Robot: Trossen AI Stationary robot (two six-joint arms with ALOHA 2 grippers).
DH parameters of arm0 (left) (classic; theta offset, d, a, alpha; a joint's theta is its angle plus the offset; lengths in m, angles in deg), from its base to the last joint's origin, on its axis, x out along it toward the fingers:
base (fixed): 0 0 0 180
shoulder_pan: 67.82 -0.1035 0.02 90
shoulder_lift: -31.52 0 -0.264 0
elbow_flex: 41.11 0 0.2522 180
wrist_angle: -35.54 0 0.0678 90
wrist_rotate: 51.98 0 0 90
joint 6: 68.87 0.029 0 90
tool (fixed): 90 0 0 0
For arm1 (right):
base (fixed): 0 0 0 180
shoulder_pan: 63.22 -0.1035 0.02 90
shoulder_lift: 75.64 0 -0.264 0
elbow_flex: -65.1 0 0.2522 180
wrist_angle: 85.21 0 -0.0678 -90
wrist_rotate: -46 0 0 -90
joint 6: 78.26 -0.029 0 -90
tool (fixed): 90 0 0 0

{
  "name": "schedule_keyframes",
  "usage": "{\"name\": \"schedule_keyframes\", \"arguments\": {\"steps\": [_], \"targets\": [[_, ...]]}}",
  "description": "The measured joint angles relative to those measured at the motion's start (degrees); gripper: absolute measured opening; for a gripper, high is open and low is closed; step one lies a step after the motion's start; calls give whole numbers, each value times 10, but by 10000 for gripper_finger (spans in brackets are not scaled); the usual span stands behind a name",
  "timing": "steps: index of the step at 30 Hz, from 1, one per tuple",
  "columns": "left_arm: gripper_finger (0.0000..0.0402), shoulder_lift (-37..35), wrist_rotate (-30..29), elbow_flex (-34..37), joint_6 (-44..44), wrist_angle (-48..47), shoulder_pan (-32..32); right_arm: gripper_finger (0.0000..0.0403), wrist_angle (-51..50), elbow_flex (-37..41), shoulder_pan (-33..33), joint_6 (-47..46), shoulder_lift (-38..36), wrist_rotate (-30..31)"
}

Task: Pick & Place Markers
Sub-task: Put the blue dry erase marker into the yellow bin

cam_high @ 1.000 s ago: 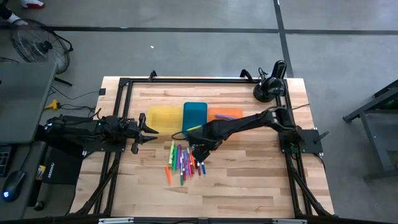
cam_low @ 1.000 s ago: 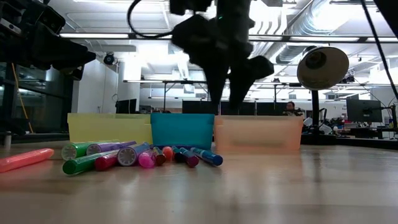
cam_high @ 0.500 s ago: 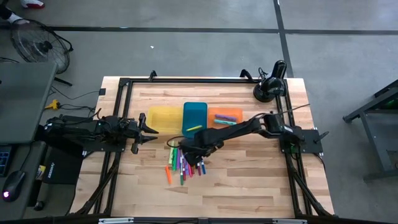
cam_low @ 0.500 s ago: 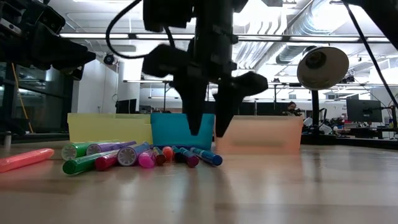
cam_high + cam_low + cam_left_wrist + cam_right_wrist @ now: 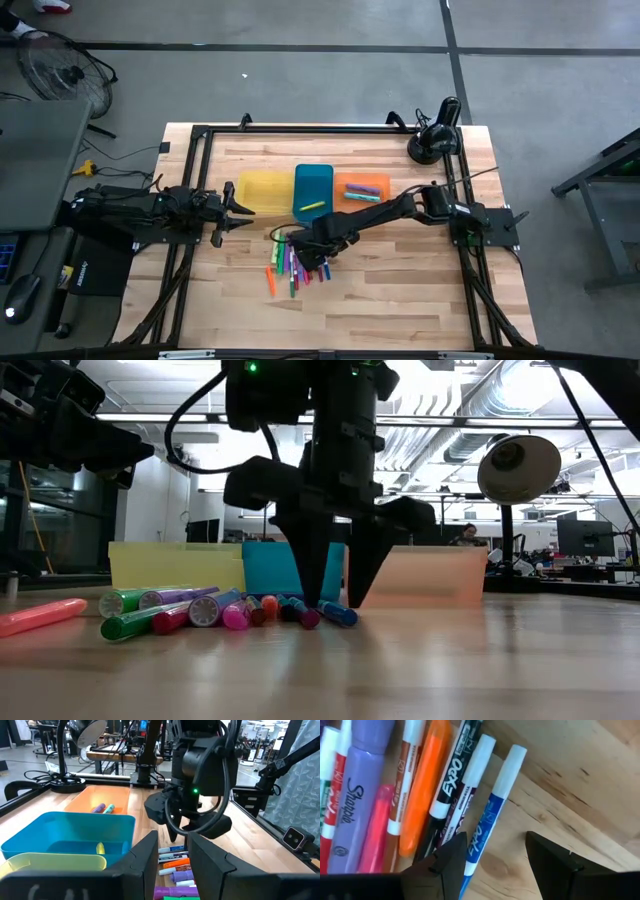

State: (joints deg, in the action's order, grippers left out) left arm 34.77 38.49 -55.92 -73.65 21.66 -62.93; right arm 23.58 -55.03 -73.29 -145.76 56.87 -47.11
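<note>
The right gripper (image 5: 332,600) hangs with fingers spread over the markers (image 5: 296,263) (a loose row mid-table, just in front of the trays (image 5: 313,187)), straddling a blue marker (image 5: 490,822). The left gripper (image 5: 243,208) waits open near the table's left edge.

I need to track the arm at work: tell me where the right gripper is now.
In the high view the right gripper is low over the right edge of the pile of coloured markers, in front of the blue plastic tray; its fingers are open beside the blue-bodied marker.
</note>
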Motion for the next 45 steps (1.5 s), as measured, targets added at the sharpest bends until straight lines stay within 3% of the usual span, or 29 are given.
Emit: {"name": "schedule_keyframes", "arguments": {"steps": [13,29,45], "targets": [[104,0,0,0,0,0,0,189,-7,-2,-6,15,14,-2],[104,0,0,0,0,0,0,81,-39,-1,-5,35,17,-9],[104,0,0,0,0,0,0,30,-55,0,-14,100,17,-18]]}}
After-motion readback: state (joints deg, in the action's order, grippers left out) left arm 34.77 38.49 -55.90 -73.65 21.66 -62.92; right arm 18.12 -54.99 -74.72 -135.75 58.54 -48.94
